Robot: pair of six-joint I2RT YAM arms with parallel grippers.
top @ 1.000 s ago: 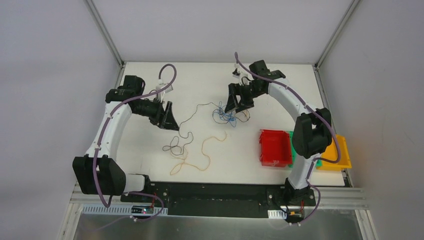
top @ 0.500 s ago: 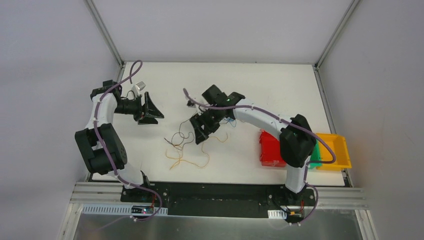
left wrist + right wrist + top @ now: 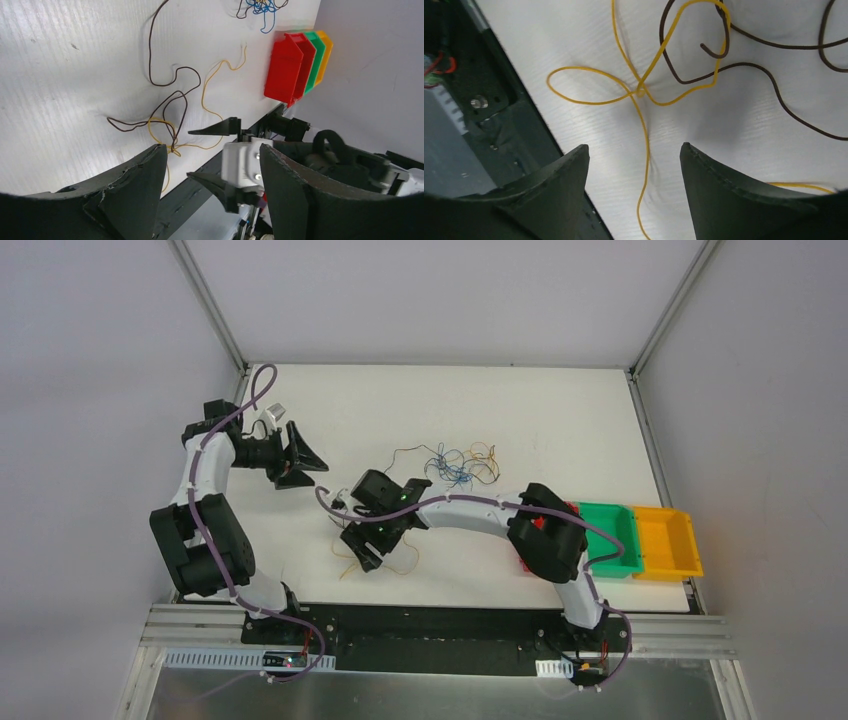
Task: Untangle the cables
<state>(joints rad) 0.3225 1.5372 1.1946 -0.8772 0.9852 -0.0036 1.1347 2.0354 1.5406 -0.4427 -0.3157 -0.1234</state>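
Observation:
My right gripper (image 3: 365,545) is open and hangs low over the yellow cable and the dark cable near the table's front. In the right wrist view the yellow cable (image 3: 640,91) crosses itself in a loop, and its tail runs between my open right gripper (image 3: 634,147) without being pinched. The dark cable (image 3: 744,67) curls over it. A blue cable bundle (image 3: 455,465) lies apart, farther back. My left gripper (image 3: 300,460) is open and empty at the left. In the left wrist view, the left gripper (image 3: 212,150) looks across at the yellow cable (image 3: 212,75) and dark cable (image 3: 167,82).
A green bin (image 3: 612,530) and a yellow bin (image 3: 668,542) stand at the right edge; a red bin (image 3: 284,65) stands beside them, mostly hidden under my right arm from above. The black front rail (image 3: 484,105) lies just beside the right gripper.
My right arm swung from the back right to the front middle, leaving the blue bundle behind, and now hovers over the yellow loop. My left arm pulled back to the far left.

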